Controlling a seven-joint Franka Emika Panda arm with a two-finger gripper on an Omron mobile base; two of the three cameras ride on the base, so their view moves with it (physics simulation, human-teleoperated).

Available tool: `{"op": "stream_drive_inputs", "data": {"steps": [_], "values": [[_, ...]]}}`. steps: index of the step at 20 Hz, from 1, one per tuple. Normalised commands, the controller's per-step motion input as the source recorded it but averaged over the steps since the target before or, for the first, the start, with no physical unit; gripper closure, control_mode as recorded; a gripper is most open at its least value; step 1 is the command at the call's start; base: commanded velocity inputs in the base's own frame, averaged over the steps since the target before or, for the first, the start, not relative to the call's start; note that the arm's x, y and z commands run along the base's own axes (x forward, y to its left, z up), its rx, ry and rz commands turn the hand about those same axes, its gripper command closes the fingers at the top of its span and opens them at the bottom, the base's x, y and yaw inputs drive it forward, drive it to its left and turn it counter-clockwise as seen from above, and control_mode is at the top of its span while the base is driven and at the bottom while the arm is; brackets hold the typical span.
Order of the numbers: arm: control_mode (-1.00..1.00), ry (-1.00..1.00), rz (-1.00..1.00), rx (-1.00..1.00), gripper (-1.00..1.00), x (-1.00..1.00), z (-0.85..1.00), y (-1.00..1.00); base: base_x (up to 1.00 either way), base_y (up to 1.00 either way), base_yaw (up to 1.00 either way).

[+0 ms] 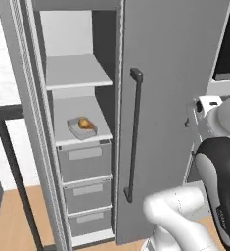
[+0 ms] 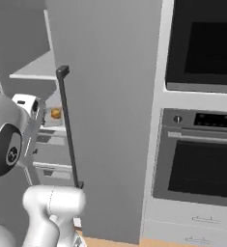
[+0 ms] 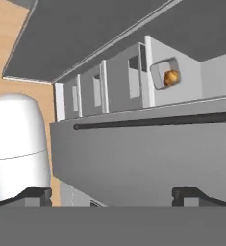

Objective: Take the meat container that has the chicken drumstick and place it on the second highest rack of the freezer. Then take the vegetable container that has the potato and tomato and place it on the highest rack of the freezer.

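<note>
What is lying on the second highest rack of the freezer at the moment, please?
On the second highest rack sits a shallow grey container holding the chicken drumstick. The freezer door hides the rack's right part.

Built-in oven [image 2: 202, 159] with control panel right of cabinet; black microwave [image 2: 202, 43] above it. Two white drawers [image 2: 197, 226] below. Wooden floor [image 1: 9, 220] at left.

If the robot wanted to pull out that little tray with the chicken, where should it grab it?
Probably the tray's front rim, reaching in from the open front of the freezer. It sits flat near the lower shelf's front edge, and walls close off the other sides.
</note>
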Motion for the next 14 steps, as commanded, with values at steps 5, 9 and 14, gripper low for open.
{"op": "stream_drive_inputs", "data": {"steps": [5, 9, 14], "values": [[1.00, 0.00, 0.00, 0.00, -1.00, 0.00, 0.00, 0.00, -0.01, -0.47, -0.75], [1.00, 0.00, 0.00, 0.00, -1.00, 0.00, 0.00, 0.00, 0.00, -0.57, -0.75], [1.00, 0.00, 0.00, 0.00, -1.00, 0.00, 0.00, 0.00, 0.12, -0.53, -0.69]]}}
